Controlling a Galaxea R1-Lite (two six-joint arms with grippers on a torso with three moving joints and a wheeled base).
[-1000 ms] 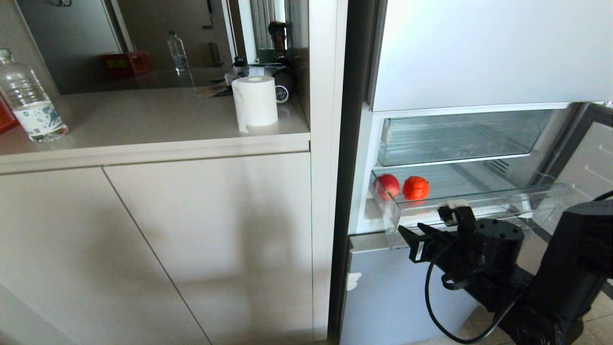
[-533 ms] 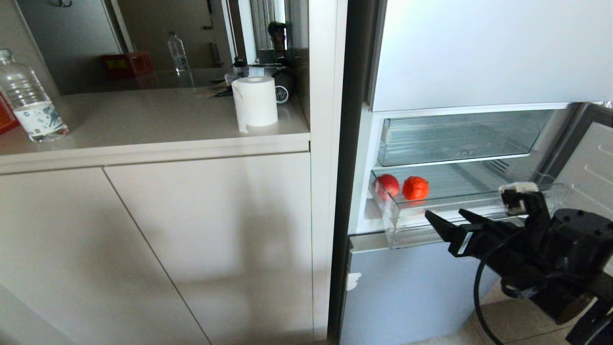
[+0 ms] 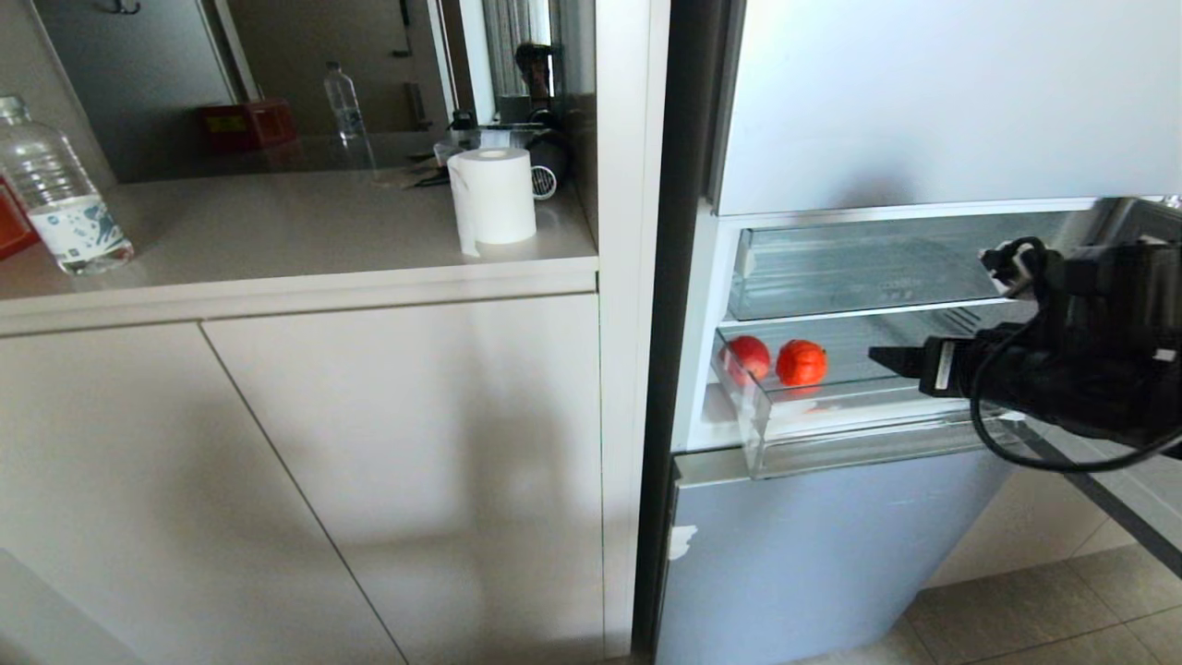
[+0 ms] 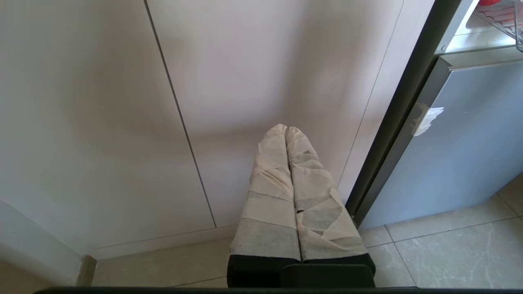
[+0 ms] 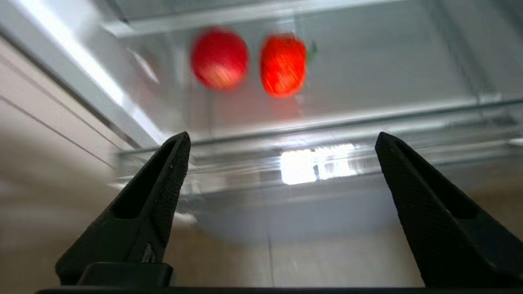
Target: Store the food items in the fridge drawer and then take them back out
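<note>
Countertop: paper roll, bottle w/ label.

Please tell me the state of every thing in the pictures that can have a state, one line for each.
fridge drawer: pulled out, holds two food pieces.
upper drawer: pushed in.
round red piece: lying in the fridge drawer, free.
ribbed orange-red piece: lying beside it, free.
right claw: open, empty, in front of the fridge drawer.
left claw: shut, empty, parked near the cabinet.
water bottle: upright on the counter.

Two food items sit side by side, perhaps touching, at the fridge drawer's left end.
</note>
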